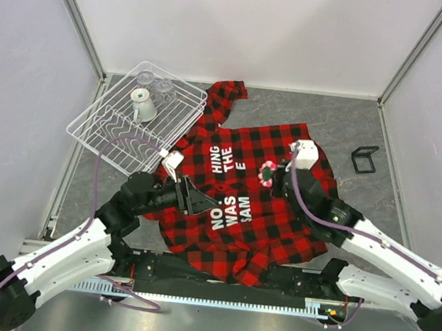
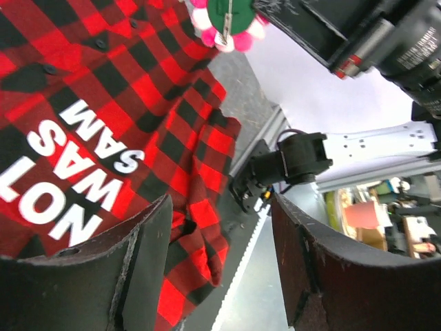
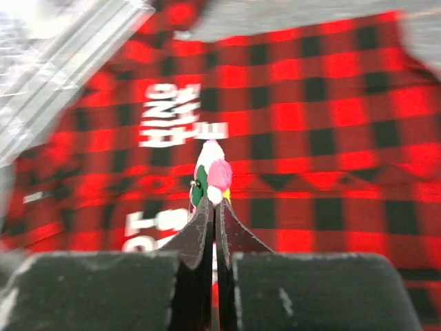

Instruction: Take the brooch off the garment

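My right pincer [image 3: 214, 207] pinches the brooch [image 3: 215, 176] at centre frame, over the plaid shirt [image 3: 324, 131]; my left pincer [image 2: 219, 214] gapes wide, empty. This thin edge grip could slip, dropping the brooch if I jerk

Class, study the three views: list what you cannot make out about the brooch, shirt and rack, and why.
Brooch: whether its pin is free of the shirt; the right wrist view is blurred, the shut right pincer covers its lower part, and the left wrist view's top edge cuts it off.
Lettering: the left pincer hides a letter in the top view.
Rack contents: clear glasses and a white jug, large enough to name in the top view.
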`<state>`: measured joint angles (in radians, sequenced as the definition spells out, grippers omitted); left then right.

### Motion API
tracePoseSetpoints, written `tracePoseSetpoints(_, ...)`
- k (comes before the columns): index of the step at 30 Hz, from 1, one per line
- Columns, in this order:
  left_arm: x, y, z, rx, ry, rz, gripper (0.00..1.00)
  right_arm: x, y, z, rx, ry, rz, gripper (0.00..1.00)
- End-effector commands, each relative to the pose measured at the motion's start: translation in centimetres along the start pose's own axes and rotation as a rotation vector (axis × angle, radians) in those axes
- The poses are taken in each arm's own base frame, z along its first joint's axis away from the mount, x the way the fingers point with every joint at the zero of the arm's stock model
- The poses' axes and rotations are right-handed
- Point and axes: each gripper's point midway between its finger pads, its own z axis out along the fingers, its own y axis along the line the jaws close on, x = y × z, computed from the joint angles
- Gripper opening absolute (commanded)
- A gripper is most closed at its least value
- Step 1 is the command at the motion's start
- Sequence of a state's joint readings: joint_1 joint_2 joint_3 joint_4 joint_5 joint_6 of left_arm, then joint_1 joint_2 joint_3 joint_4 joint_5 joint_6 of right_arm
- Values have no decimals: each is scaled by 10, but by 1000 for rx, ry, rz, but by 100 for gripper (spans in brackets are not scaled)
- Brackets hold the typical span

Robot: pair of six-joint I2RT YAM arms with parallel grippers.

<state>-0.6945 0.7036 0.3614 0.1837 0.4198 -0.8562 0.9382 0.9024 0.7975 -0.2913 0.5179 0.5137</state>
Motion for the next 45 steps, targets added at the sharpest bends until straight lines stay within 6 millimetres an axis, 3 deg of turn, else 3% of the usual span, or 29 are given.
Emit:
tracePoseSetpoints(1, -16, 11, -9, -107, -28, 169, 66, -10, -91, 3, 522, 12, -230, 0)
tracePoseSetpoints(6, -17, 12, -9, -118, -10, 209, 66, -27, -150, 7, 871, 55, -424, 0)
tracePoseSetpoints(7, -17, 13, -7, -116, -3, 213, 66, -28, -172, 11, 967, 90, -452, 0)
tracePoseSetpoints(13, -18, 2, 0, -54, 17, 211, 66, -12, -251, 30, 1234, 299, -525, 0)
tracePoseSetpoints(19, -16, -11, 1, -34, 37, 271, 66, -7, -306, 36, 1461, 448, -638, 0)
tracePoseSetpoints(26, -5, -1, -2, -71, 51, 265, 67, -23, -335, 48, 1540, 565, -713, 0)
tracePoseSetpoints(31, 3, 5, 2, -81, 97, 240, 66, -9, -353, 70, 1434, 705, -779, 0)
tracePoseSetpoints(35, 11, 11, 9, -93, 152, 210, 66, -4, -362, 85, 1401, 691, -779, 0)
tracePoseSetpoints(45, 4, 9, 32, -115, 231, 150, 64, 16, -386, 92, 1375, 734, -769, 0)
